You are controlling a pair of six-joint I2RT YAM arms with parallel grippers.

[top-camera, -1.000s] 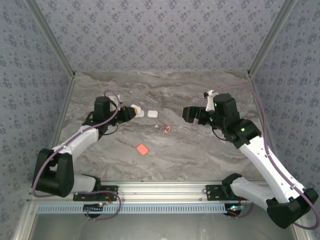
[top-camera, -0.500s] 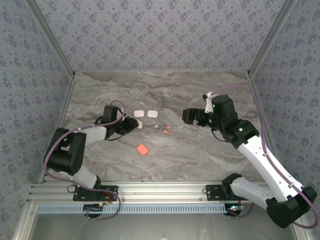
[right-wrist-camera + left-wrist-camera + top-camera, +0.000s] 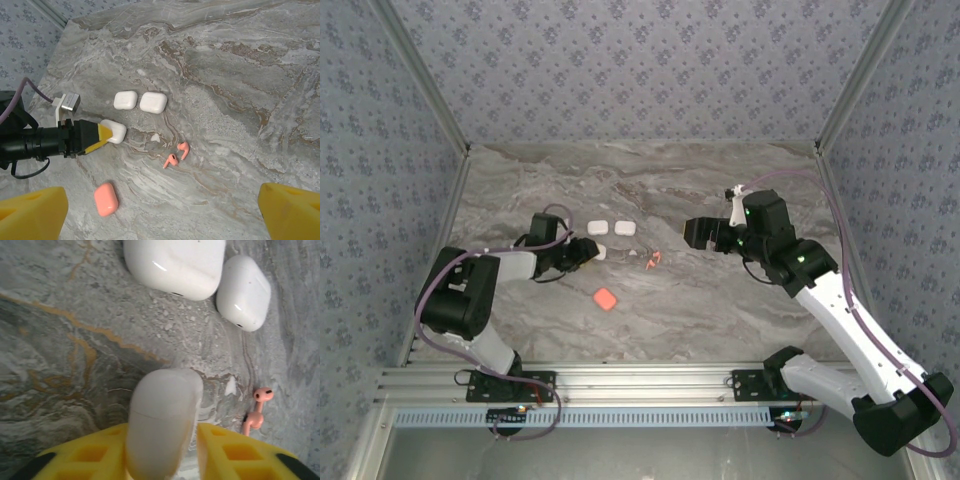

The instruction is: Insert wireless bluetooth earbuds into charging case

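Observation:
A closed white charging case (image 3: 162,420) rests on the marble table (image 3: 720,300) between the yellow fingers of my left gripper (image 3: 162,440). The jaws stand slightly apart, with a sliver of table showing at the case's right side. From above, the left gripper (image 3: 588,250) lies low on the table. Two coral earbuds (image 3: 184,149) (image 3: 171,160) lie to the right of that case, and a small white piece (image 3: 155,137), possibly an earbud, lies between them and it. My right gripper (image 3: 162,220) hovers wide open and empty above the earbuds.
Two more closed white cases (image 3: 125,99) (image 3: 153,102) sit side by side just beyond the left gripper. A closed coral case (image 3: 106,199) lies nearer the front. Patterned walls surround the table.
The left arm has come down from a raised pose and brought the white case onto the table. Its jaws have since loosened around the case. The right arm has barely shifted.

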